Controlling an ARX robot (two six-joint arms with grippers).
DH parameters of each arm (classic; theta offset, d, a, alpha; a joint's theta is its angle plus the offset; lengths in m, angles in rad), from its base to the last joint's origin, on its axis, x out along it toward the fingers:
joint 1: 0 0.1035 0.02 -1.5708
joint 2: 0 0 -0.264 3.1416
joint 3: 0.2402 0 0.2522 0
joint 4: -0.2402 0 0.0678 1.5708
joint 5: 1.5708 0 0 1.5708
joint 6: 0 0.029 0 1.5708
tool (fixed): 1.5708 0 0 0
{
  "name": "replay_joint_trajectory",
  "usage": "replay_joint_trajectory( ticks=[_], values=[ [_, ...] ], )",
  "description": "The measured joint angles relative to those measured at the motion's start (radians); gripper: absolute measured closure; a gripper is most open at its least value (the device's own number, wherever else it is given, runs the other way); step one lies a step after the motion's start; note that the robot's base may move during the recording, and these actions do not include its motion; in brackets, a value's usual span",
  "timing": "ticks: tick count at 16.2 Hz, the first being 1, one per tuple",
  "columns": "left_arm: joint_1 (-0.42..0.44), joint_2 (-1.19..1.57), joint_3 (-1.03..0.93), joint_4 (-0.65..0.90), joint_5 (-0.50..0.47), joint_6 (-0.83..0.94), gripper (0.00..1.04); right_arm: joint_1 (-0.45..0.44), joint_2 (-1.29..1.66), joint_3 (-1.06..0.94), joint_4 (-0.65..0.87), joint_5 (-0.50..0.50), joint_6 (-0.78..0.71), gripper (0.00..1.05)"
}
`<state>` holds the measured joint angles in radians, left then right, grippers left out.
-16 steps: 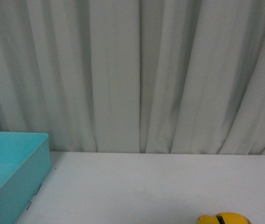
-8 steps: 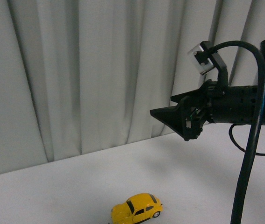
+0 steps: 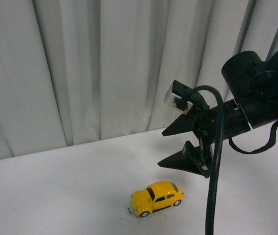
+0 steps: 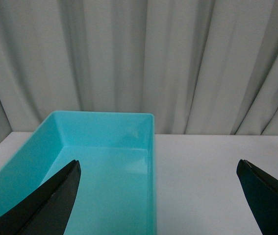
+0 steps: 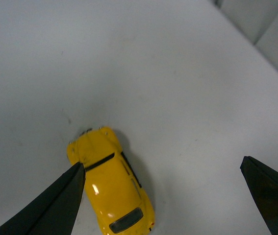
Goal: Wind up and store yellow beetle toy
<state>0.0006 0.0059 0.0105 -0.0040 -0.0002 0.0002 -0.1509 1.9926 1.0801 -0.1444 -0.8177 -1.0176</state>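
The yellow beetle toy (image 3: 157,198), a small yellow car with dark windows, stands on the white table. My right gripper (image 3: 161,149) hangs open just above and to the right of it, touching nothing. In the right wrist view the yellow beetle toy (image 5: 110,181) lies close beside one finger of the open right gripper (image 5: 162,162), with most of the gap over bare table. The left gripper (image 4: 158,164) is open and empty over the near edge of the turquoise bin (image 4: 151,147). The bin's inside looks bare.
Pale pleated curtains (image 3: 104,73) close off the back of the white table (image 3: 55,196). A black cable (image 3: 212,186) hangs down from the right arm, just right of the toy. The turquoise bin is outside the front view.
The front view has swung off the bin onto the toy. My right gripper came into view, then dropped lower and nearer the toy, and its fingers now stand apart.
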Motion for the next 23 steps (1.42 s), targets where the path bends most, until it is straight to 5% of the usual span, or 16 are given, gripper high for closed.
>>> replay_joint_trajectory(
  ticks=[6, 12, 15, 19, 23],
  values=[
    [0.000, 0.000, 0.000, 0.000, 0.000, 0.000, 0.07, 0.074, 0.190, 0.187, -0.335, 0.133, -0.539, 0.07],
    [0.000, 0.000, 0.000, 0.000, 0.000, 0.000, 0.07, 0.109, 0.245, 0.243, -0.429, 0.184, -0.684, 0.07],
    [0.000, 0.000, 0.000, 0.000, 0.000, 0.000, 0.07, 0.117, 0.251, 0.253, -0.438, 0.195, -0.705, 0.25],
    [0.000, 0.000, 0.000, 0.000, 0.000, 0.000, 0.07, 0.119, 0.259, 0.276, -0.475, 0.205, -0.711, 0.61],
    [0.000, 0.000, 0.000, 0.000, 0.000, 0.000, 0.07, 0.117, 0.262, 0.277, -0.468, 0.210, -0.703, 0.64]
  ],
)
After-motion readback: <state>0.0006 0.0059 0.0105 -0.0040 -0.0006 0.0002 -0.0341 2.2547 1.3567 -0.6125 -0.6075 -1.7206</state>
